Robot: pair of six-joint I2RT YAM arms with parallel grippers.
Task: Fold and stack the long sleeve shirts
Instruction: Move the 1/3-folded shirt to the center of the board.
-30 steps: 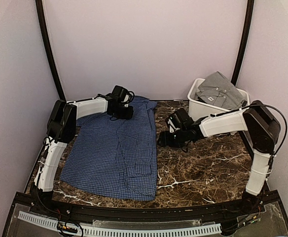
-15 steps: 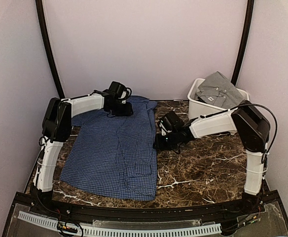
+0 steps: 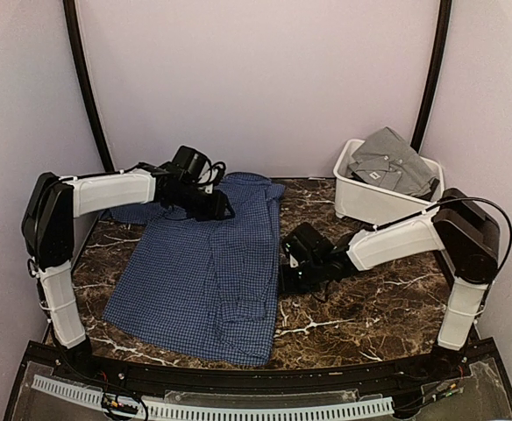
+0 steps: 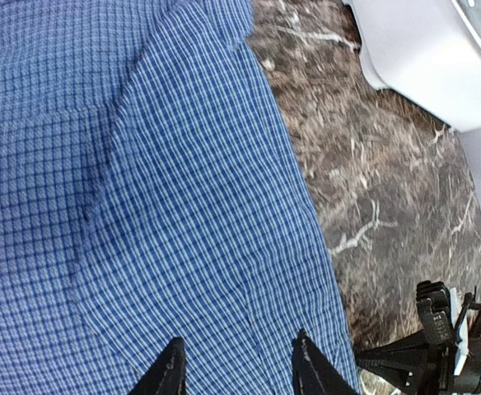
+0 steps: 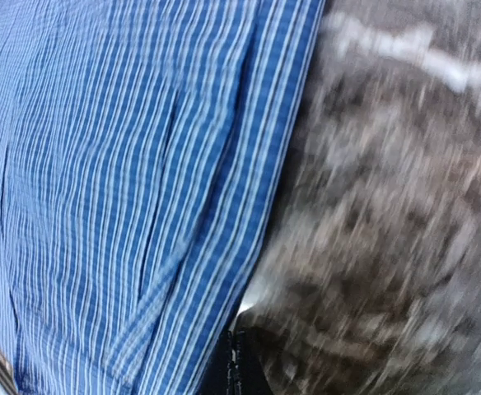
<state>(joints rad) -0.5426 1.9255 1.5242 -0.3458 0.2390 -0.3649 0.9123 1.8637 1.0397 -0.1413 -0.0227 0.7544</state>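
Note:
The navy-blue checked shirt point(image 3: 195, 281) lies spread flat on the marble table, left of centre. My left gripper point(image 3: 221, 209) hovers over its upper part near the collar. In the left wrist view that gripper point(image 4: 239, 366) is open, with only checked cloth point(image 4: 183, 206) under it and nothing between the fingers. My right gripper point(image 3: 282, 279) sits low at the shirt's right edge. In the blurred right wrist view this gripper point(image 5: 236, 362) is shut, and the edge of the cloth point(image 5: 125, 181) runs into its tips, slightly raised. The grey shirt point(image 3: 387, 158) lies folded in the bin.
A white plastic bin point(image 3: 361, 206) stands at the back right corner, also seen in the left wrist view point(image 4: 422, 58). Bare marble table point(image 3: 370, 298) lies right of the blue shirt. Walls close in on three sides.
The left gripper opened and rose over the shirt's top. The right gripper slid nearer along the shirt's right edge and shut there.

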